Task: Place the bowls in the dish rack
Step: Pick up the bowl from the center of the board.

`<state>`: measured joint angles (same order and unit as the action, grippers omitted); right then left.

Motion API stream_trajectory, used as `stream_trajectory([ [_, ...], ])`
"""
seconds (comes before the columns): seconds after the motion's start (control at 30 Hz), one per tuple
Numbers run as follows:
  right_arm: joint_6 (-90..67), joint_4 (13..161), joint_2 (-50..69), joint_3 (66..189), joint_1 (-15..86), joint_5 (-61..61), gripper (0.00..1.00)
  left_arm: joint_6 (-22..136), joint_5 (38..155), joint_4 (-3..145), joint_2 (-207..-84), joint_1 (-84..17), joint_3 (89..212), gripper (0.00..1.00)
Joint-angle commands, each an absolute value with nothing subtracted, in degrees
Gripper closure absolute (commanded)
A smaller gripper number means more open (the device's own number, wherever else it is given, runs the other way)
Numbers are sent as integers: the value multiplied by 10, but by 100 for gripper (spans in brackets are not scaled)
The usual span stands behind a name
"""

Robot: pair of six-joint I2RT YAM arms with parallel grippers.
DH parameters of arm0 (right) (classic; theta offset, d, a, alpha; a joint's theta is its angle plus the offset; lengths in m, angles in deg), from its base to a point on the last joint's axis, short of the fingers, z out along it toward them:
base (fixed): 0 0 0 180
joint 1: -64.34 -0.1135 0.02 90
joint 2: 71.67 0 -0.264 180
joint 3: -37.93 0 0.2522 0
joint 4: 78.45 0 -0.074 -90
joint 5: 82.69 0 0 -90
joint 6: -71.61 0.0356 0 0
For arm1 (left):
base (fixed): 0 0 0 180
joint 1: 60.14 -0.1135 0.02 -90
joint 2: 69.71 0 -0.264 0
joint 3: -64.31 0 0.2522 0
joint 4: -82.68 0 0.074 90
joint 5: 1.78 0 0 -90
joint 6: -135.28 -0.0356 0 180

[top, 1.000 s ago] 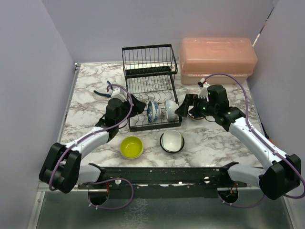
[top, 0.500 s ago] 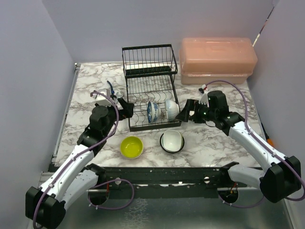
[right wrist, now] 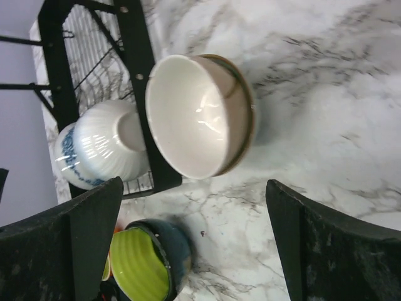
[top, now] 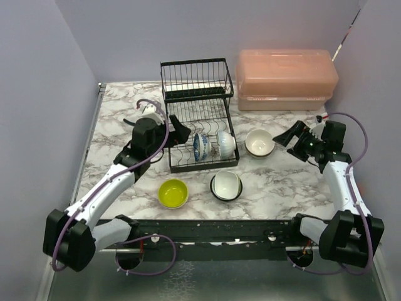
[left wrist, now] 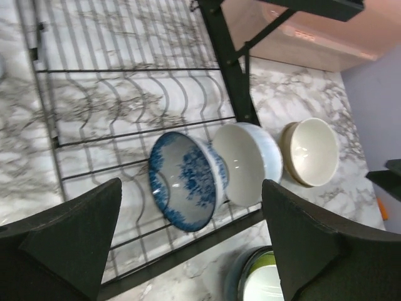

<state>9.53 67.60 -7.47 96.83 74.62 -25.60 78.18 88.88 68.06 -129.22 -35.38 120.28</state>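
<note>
Blue-patterned bowl (top: 200, 147) and white bowl (top: 225, 144) sit on edge in the dish rack (top: 200, 167). We see the beige bowl (top: 259, 142) on the desk (top: 282, 182) beside it. Left gripper (top: 180, 134) and right gripper (top: 289, 141): spread wide, empty.

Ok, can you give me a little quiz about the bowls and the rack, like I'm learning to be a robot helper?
1. How many bowls stand in the lower tier of the dish rack?
2. True or false: the right gripper is holding the beige bowl.
3. What sits behind the rack, to its right?
A) a pink lidded box
B) a kettle
C) a stack of plates

Key: 1) Two, the blue-patterned bowl and the white bowl. 2) False: it is open, and the bowl sits on the table. 3) A.
</note>
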Motion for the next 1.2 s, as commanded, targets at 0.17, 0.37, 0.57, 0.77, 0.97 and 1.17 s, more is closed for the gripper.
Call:
stream_trajectory([
  [0.17, 131, 668, -105, 854, 883, -237, 0, 763, 892, 675, -1469, -237, 1377, 14],
  [0.37, 118, 694, -64, 814, 933, -258, 0, 719, 847, 621, -1608, -139, 1522, 27],
  [0.57, 109, 717, -14, 803, 950, -297, 0, 670, 795, 537, -1747, -61, 1677, 29],
  [0.77, 102, 723, -8, 803, 952, -313, 0, 597, 678, 393, -1893, 2, 1873, 31],
  [0.97, 96, 717, -15, 806, 954, -323, 0, 572, 699, 323, -1997, 17, 2024, 36],
  [1.17, 92, 722, -9, 803, 953, -342, 0, 573, 730, 323, -2039, 17, 2069, 44],
])
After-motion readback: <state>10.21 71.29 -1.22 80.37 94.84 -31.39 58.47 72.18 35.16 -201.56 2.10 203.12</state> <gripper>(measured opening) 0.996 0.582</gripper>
